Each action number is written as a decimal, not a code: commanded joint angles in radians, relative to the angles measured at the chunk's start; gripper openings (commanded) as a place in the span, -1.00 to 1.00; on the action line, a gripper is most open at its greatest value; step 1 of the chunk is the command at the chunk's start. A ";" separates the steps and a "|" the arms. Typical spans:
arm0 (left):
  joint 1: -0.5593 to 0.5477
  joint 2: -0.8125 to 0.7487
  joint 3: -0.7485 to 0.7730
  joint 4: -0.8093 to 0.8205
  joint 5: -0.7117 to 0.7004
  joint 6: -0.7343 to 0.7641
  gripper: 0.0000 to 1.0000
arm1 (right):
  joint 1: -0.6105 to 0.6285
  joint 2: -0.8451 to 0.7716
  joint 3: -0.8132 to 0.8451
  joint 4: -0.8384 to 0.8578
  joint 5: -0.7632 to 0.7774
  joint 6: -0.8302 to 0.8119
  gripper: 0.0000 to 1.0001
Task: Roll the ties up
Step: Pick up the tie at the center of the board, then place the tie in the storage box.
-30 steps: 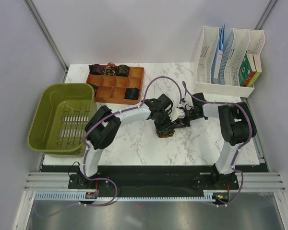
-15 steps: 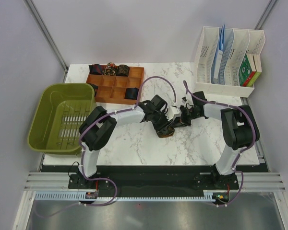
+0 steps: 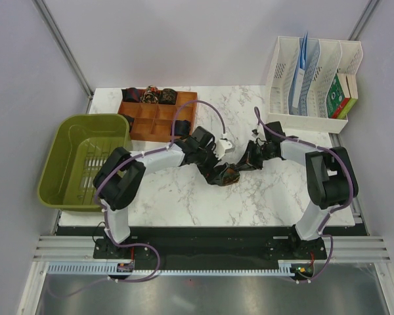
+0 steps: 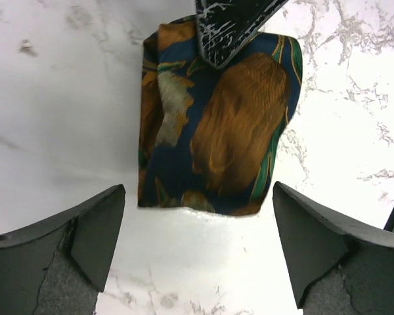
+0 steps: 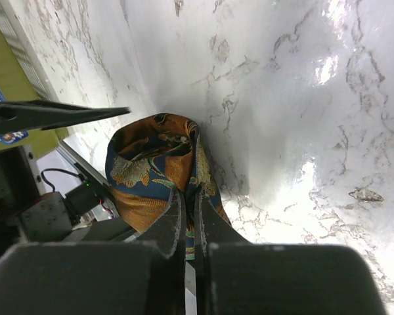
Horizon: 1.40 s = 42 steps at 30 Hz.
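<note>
A rolled tie [image 3: 228, 174], dark blue with orange and green patterning, lies on the marble table [image 3: 184, 197] between the two arms. In the left wrist view the roll [image 4: 217, 125] sits just beyond my left gripper [image 4: 197, 249], which stands wide open with bare table between its fingers. My right gripper [image 5: 190, 210] is shut on the edge of the roll [image 5: 151, 170], and its tip shows over the roll's far side in the left wrist view. Other rolled ties [image 3: 150, 96] sit in the wooden tray [image 3: 159, 118]; one black roll [image 3: 180, 126] lies in its near right compartment.
A green plastic basket [image 3: 85, 161] stands at the table's left edge. A white file organizer [image 3: 312, 79] with papers stands at the back right, small boxes [image 3: 345, 95] inside it. Purple cables arch over both arms.
My left gripper has opened, let go of the rolled tie and drawn back to the left. The right gripper stays shut on the roll.
</note>
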 commanded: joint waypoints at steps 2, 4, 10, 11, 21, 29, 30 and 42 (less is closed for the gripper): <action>0.036 -0.148 -0.050 0.050 0.014 -0.063 0.99 | 0.000 -0.064 0.072 0.000 0.030 0.064 -1.00; 0.056 -0.210 -0.073 0.046 0.001 -0.068 0.99 | 0.003 -0.074 0.092 0.001 0.039 0.099 -1.00; 0.138 -0.378 -0.096 -0.005 -0.061 -0.111 0.99 | 0.052 -0.091 0.216 0.009 0.106 0.183 -1.00; 0.148 -0.397 -0.099 -0.011 -0.075 -0.112 0.99 | 0.061 -0.088 0.233 0.014 0.113 0.200 -1.00; 0.416 -0.556 -0.073 -0.056 -0.170 -0.234 0.99 | 0.283 0.063 0.617 0.021 0.358 0.216 -1.00; 0.545 -0.615 -0.089 -0.040 -0.269 -0.234 0.99 | 0.417 0.326 0.921 0.014 0.583 0.281 -1.00; 0.562 -0.621 -0.084 -0.039 -0.258 -0.234 0.99 | 0.441 0.349 0.947 0.014 0.605 0.284 -1.00; 0.629 -0.599 -0.075 -0.013 -0.281 -0.261 0.99 | 0.523 0.584 1.202 0.066 0.854 0.312 -1.00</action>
